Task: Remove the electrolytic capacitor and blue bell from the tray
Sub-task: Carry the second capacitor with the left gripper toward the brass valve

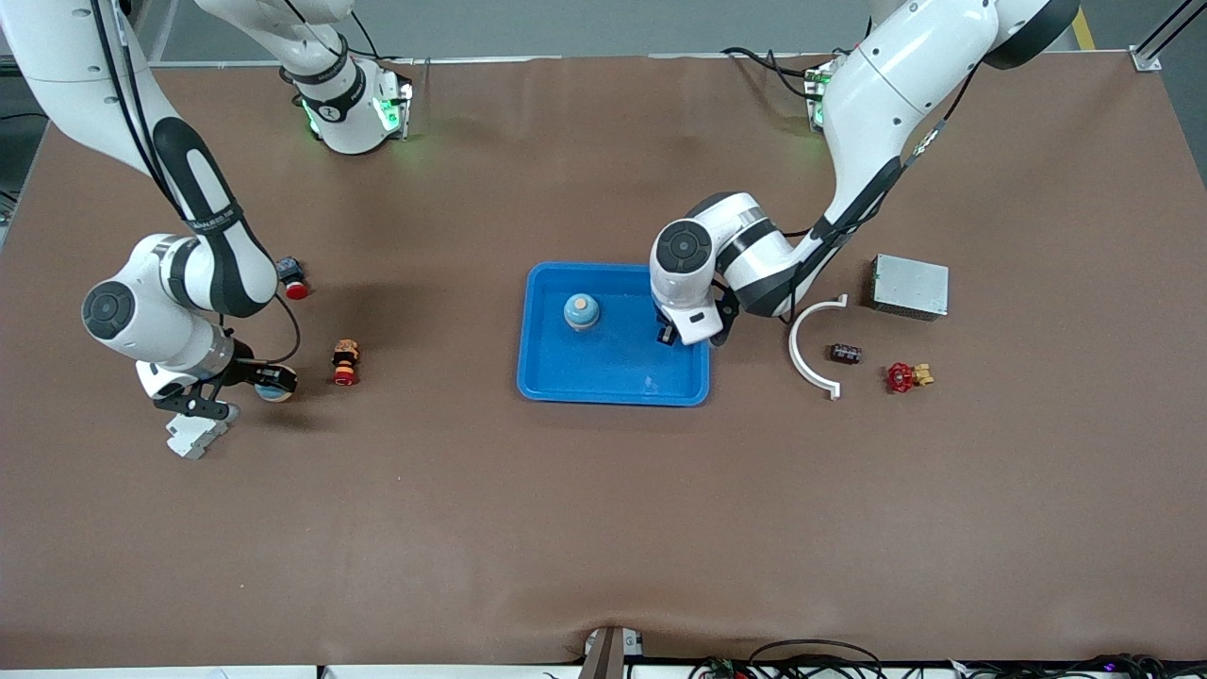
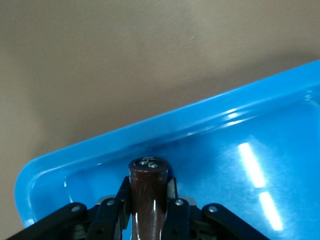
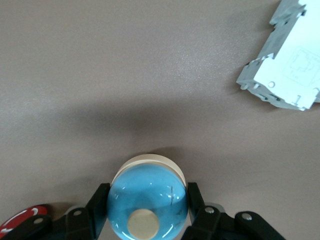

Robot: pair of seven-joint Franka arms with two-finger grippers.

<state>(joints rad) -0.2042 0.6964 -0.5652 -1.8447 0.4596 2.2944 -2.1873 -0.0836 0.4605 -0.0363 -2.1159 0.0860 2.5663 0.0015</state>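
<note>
The left gripper (image 2: 147,210) is clenched on the capacitor (image 2: 148,192), a dark brown cylinder standing between the two fingers (image 2: 111,216) with its terminal end facing the wrist camera. Its long axis runs along the fingers, so it should come away on a straight pull up and out. Gripper and capacitor are low inside the blue tray (image 1: 556,372), in the corner toward the left arm's end of the table, with the tray's raised rim (image 2: 150,127) just beside them. That rim is what the coming move turns on: judging from here, the capacitor has to rise above it before it can travel outward toward the bare table.

The right gripper (image 3: 147,212) is clamped on a blue bell (image 3: 147,202), a glossy blue dome on a pale base, gripped across its width. It hangs over the table well apart from the tray, toward the right arm's end. A white plastic block (image 1: 195,437) lies just beside it, nearer the front camera than the tray's level.

A second round thing with a blue body and a pale cream top (image 1: 582,310) sits in the tray, near its rim on the robots' side. Whether that is another bell I cannot tell. The left arm is far nearer to it.
</note>
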